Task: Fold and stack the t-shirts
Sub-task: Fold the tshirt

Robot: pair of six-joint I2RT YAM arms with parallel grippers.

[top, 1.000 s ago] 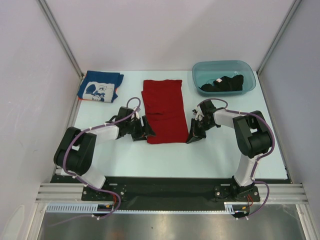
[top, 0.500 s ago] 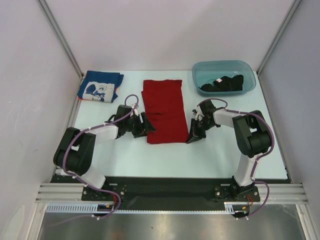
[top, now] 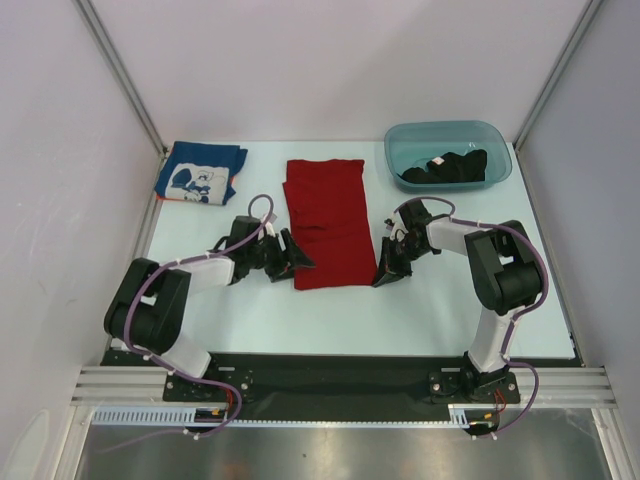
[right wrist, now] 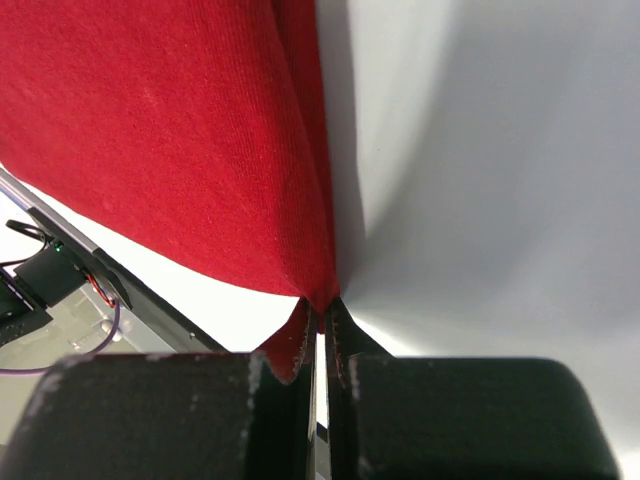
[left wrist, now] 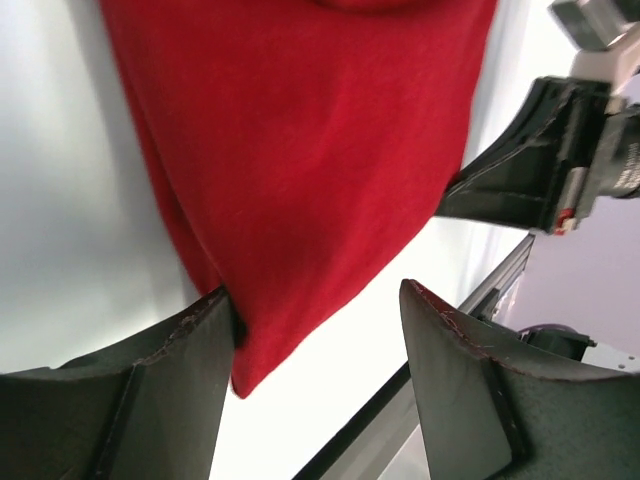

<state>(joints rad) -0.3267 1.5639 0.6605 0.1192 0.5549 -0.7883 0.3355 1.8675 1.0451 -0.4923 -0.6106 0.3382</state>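
The red tee (top: 325, 222) is laid as a long strip at the table's centre. Its 5 o'clock corner is pinched in the closed jaws of the right gripper (right wrist: 322, 318). The left gripper (left wrist: 318, 320) is held wide at the 7 o'clock corner, the cloth's tip lying between the jaws, unclamped. The blue tee (top: 200, 176) is seen folded at 10 o'clock; the black tee (top: 447, 165) is bunched in the tub (top: 446, 126) at 1 o'clock. If a lift is begun before the left jaws are closed, only one corner would be raised and the fold skewed. The thin right pinch could also be lost under tension.
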